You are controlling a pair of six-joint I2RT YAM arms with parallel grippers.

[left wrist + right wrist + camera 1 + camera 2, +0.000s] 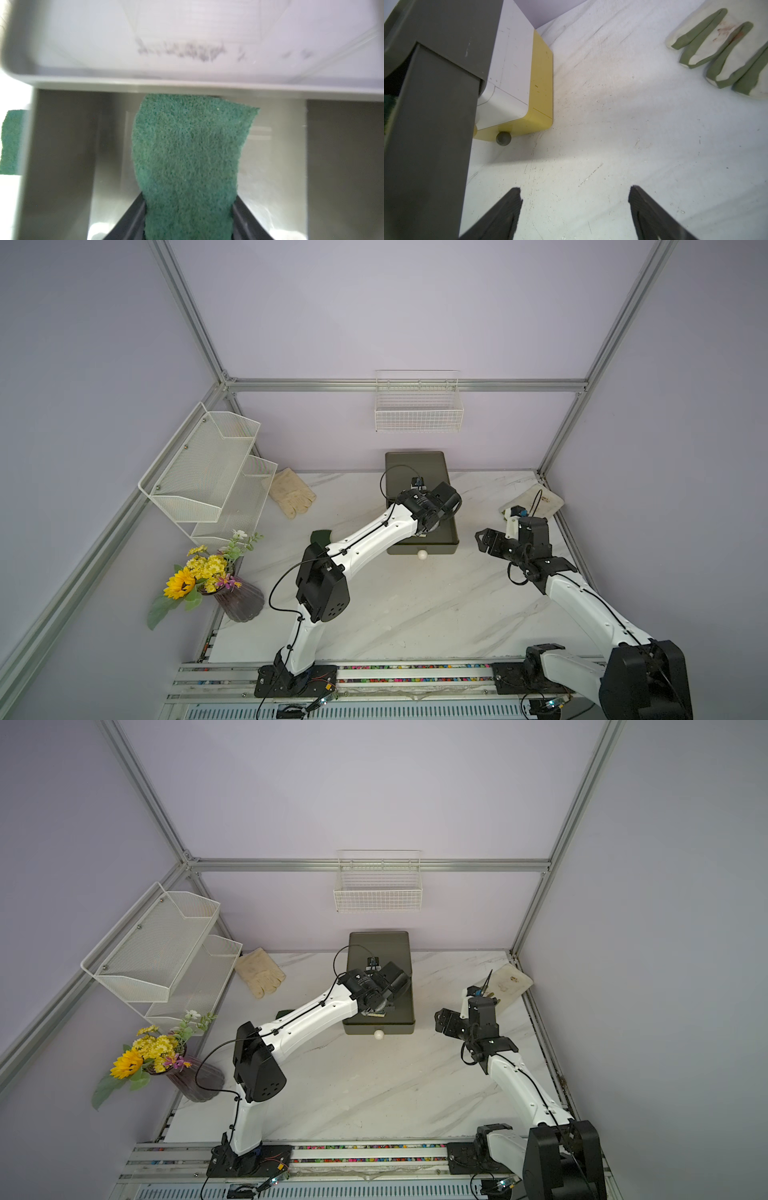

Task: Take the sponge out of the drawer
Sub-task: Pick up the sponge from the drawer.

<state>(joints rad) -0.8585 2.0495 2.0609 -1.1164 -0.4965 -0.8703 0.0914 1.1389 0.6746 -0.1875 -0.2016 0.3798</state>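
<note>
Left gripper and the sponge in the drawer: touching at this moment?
Touching. The left wrist view shows the sponge squeezed between the two black fingers of the left gripper, each pressed against an edge of it, inside the drawer.

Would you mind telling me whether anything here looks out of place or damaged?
The sponge pinched in the left gripper curls sideways inside the open drawer. The glove on the table carries reddish stains.

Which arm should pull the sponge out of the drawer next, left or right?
Left. The left gripper is down in the open drawer with its fingers against both sides of the sponge. The right gripper hangs open over the table beside the drawer, holding nothing.
</note>
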